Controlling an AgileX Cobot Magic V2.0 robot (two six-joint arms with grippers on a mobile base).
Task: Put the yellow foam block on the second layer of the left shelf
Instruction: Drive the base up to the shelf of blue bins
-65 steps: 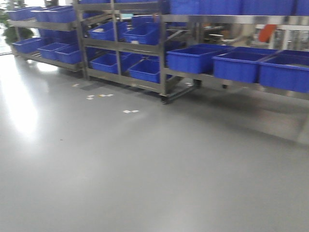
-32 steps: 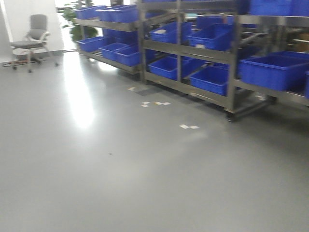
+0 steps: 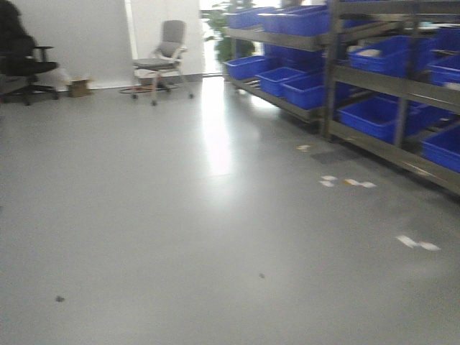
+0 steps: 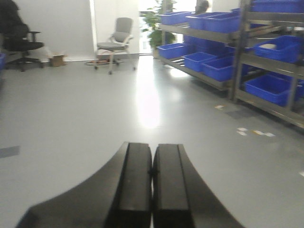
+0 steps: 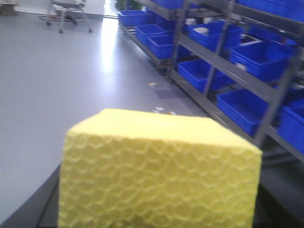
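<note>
While right gripper pinches yellow foam block, placement is pending.
Judged light, soft: grip flat opposite faces gently. Left gripper pressed together, empty.

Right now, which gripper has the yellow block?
The right gripper: the yellow foam block sits in its grip. The left gripper is shut with nothing between its pads.

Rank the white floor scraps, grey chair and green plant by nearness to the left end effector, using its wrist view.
1. White floor scraps, right side.
2. Grey chair, ahead, slightly left.
3. Green plant, farthest back, by the shelves.
</note>
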